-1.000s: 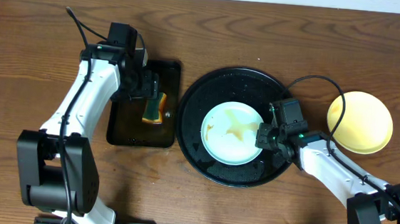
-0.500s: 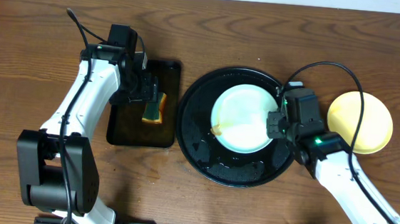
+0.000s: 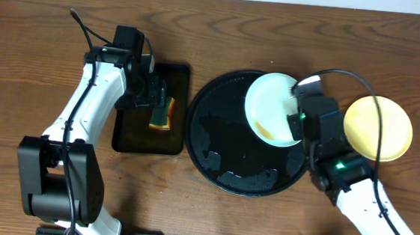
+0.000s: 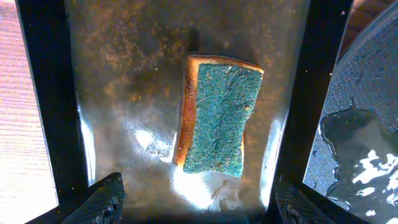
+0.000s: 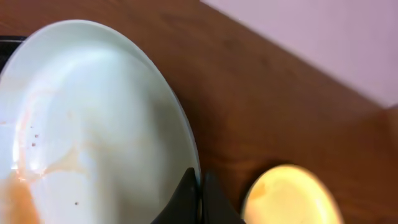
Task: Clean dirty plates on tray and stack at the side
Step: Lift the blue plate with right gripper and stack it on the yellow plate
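My right gripper [image 3: 294, 113] is shut on the rim of a pale mint-white dirty plate [image 3: 271, 107] and holds it tilted above the upper right of the round black tray [image 3: 214, 159]. Brown sauce has run to the plate's low edge [image 5: 18, 186]; my right fingers [image 5: 200, 190] pinch the rim. The pale yellow plate [image 3: 385, 130] lies on the table to the right, also in the right wrist view [image 5: 286, 196]. My left gripper [image 4: 199, 202] is open, hovering above the sponge [image 4: 217, 115].
The sponge [image 3: 161, 114] lies in a small rectangular black tray [image 3: 129, 137], wet and speckled. Water films the round tray [image 4: 367, 124]. A pale wall edge [image 5: 323, 37] runs behind the table. A cable [image 3: 348, 76] loops above my right arm.
My right gripper lifted the mint-white plate off the tray's middle, carried it up and right and tilted it; the sauce slid to its low edge. The left arm stayed still.
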`<action>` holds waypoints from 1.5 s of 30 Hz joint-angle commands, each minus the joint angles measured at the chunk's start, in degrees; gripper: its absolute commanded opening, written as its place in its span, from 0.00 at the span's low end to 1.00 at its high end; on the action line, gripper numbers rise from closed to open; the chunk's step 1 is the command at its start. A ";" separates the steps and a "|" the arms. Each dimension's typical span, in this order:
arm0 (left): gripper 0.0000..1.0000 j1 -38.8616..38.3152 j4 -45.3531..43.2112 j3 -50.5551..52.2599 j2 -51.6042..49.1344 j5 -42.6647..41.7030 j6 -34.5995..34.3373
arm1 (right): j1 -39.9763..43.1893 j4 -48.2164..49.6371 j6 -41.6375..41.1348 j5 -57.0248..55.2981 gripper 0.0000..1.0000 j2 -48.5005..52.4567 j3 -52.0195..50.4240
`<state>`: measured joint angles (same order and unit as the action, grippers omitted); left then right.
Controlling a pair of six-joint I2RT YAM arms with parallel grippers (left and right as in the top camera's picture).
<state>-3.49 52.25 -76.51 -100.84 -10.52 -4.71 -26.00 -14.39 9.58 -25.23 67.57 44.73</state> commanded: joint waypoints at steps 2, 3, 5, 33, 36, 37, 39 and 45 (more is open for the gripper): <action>0.78 -0.07 0.20 0.02 0.11 0.31 -0.33 | -6.36 0.96 10.08 -12.00 0.01 -0.81 1.07; 0.79 -0.07 0.17 0.02 0.11 0.31 -0.33 | -7.74 1.27 11.54 -14.47 0.01 -0.81 1.07; 0.79 -0.07 0.04 0.02 0.11 0.31 -0.33 | -9.90 2.27 13.25 -20.06 0.01 -0.81 1.07; 0.79 -0.07 0.00 0.02 0.11 0.31 -0.33 | 6.16 1.55 -11.93 -24.04 0.01 -0.81 1.05; 0.79 -0.07 0.00 0.02 0.11 0.31 -0.33 | 14.40 1.36 -14.91 -19.47 0.01 -0.81 1.05; 0.79 -0.07 0.00 0.02 0.11 0.31 -0.33 | 17.14 1.20 -16.37 -17.77 0.01 -0.81 1.03; 0.79 -0.07 0.00 0.02 0.11 0.28 -0.33 | 22.36 0.26 -19.87 -14.49 0.01 -0.79 1.03; 0.79 -0.07 0.00 0.02 0.11 0.31 -0.33 | 35.41 -2.86 -27.32 -6.14 0.01 1.66 1.01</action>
<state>-3.49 52.12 -76.51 -100.84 -10.55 -4.71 4.54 -16.53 -10.61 -37.39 67.70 44.80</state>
